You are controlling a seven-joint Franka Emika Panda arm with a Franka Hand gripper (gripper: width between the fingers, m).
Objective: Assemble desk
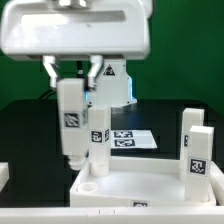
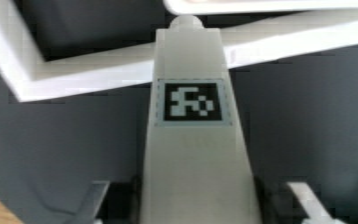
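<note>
The jaws [image 1: 76,78] stand partly open, set just wide enough to clamp a white desk leg [image 1: 71,125], which they hold upright by its top end. In the wrist view the same leg [image 2: 195,150] runs straight out from between the two fingers [image 2: 302,197], one on each side of it, with its black-and-white square tag facing the camera and its rounded tip pointing toward the panel below.

The held leg hangs over the near corner of the tabletop panel [image 1: 140,185] on the exterior view's left, a wide white tray-like piece with a raised rim lying flat on the black counter [image 1: 30,125]. Whether its lower end touches the panel cannot be told. Just beside it, toward the exterior view's right, a second leg [image 1: 99,137] stands upright on the panel with its tag facing forward. The two are close together; a narrow gap between them is hard to make out.

At the panel's far side, on the exterior view's right, two more legs stand upright near each other: a third leg [image 1: 199,152] in front and a fourth leg [image 1: 190,122] behind it.

Behind the panel the marker board [image 1: 128,139] lies flat on the counter.
</note>
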